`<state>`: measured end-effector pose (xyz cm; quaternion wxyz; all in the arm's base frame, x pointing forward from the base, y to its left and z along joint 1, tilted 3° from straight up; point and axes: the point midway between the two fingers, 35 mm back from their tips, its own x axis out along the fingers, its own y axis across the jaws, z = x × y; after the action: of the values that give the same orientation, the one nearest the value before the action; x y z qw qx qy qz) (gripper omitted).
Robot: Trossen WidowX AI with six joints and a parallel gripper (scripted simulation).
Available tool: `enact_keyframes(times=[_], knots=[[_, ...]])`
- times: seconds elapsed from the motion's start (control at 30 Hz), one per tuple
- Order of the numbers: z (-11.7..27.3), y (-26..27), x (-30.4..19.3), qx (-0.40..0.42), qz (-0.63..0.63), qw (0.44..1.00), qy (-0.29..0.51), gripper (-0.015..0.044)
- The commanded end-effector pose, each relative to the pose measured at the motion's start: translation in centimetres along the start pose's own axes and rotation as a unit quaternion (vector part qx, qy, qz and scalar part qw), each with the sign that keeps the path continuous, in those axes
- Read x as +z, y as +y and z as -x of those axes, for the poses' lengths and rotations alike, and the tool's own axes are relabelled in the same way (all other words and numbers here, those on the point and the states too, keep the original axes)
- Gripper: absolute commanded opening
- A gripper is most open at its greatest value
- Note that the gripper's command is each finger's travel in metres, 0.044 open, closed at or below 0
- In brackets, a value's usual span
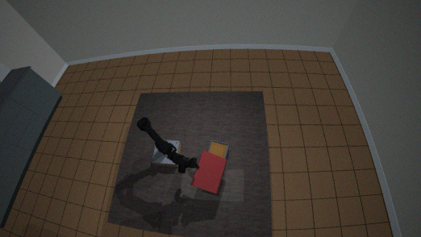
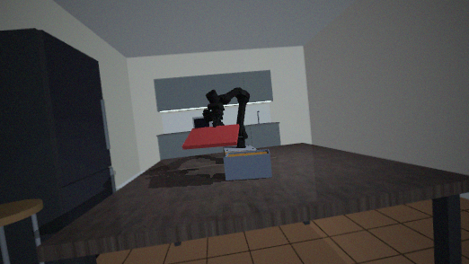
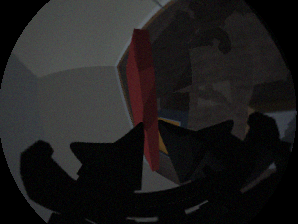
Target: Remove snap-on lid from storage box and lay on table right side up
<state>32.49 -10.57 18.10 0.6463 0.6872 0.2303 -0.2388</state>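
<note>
With the flat red rectangular lid (image 1: 210, 172) (image 2: 213, 136) (image 3: 142, 77) off and pinched in my black parallel-jaw gripper (image 1: 197, 164) (image 2: 217, 125) (image 3: 150, 123), apparently tilted, above and beside the open blue-grey box (image 1: 227, 152) (image 2: 248, 167) (image 3: 183, 118), I have only the lowering and flat, upright laying left.

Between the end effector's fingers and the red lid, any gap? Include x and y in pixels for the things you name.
None: in the wrist view, the end effector (image 1: 197, 164) (image 2: 217, 126) (image 3: 150, 123) grips the lid (image 1: 210, 172) (image 2: 212, 136) (image 3: 142, 82) directly.
</note>
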Motion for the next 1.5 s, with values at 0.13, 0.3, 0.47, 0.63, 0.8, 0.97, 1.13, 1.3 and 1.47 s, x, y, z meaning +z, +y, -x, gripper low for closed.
enact_keyframes(times=[0.13,0.3,0.47,0.63,0.8,0.97,1.13,1.3,1.47], knots=[[0.0,0.1,1.5,0.001,0.002,1.0,0.001,0.0],[0.1,0.1,2.5,0.001,0.002,1.0,0.001,0.0],[0.1,0.0,3.5,0.001,0.002,1.0,0.001,0.0],[0.2,0.0,4.5,0.001,0.003,1.0,0.001,0.0],[0.2,-0.1,5.5,0.001,0.003,1.0,0.0,0.0],[0.3,-0.1,6.5,0.001,0.003,1.0,0.0,0.0],[0.3,-0.1,7.5,0.001,0.003,1.0,0.0,0.0],[0.4,-0.2,8.5,0.001,0.004,1.0,0.0,0.0],[0.4,-0.2,9.5,0.001,0.004,1.0,0.0,0.0]])
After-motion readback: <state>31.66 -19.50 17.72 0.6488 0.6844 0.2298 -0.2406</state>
